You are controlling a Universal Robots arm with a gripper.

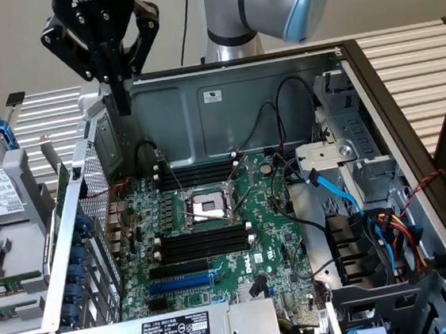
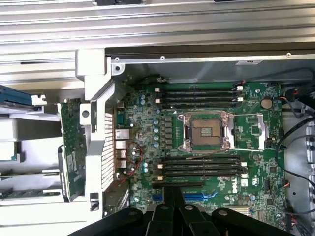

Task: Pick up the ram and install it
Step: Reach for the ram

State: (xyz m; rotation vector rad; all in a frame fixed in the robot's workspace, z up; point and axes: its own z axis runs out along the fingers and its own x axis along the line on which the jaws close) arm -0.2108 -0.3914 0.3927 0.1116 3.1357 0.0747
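Our hand (image 1: 123, 106) hangs pinched narrow, empty, above the case (image 1: 224, 103). We see the ram (image 2: 74, 142) upright outside its wall, nine o'clock of the slots (image 1: 203, 245) in the exterior view, probably staged for grasping.

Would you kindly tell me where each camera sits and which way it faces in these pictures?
Exterior view: off the arm, raised, looking down at a slant into the open computer case at the motherboard; the arm and gripper show.
Wrist view: on the wrist, looking almost straight down onto the motherboard; the gripper shows.
Shared: motherboard, CPU socket, gripper.
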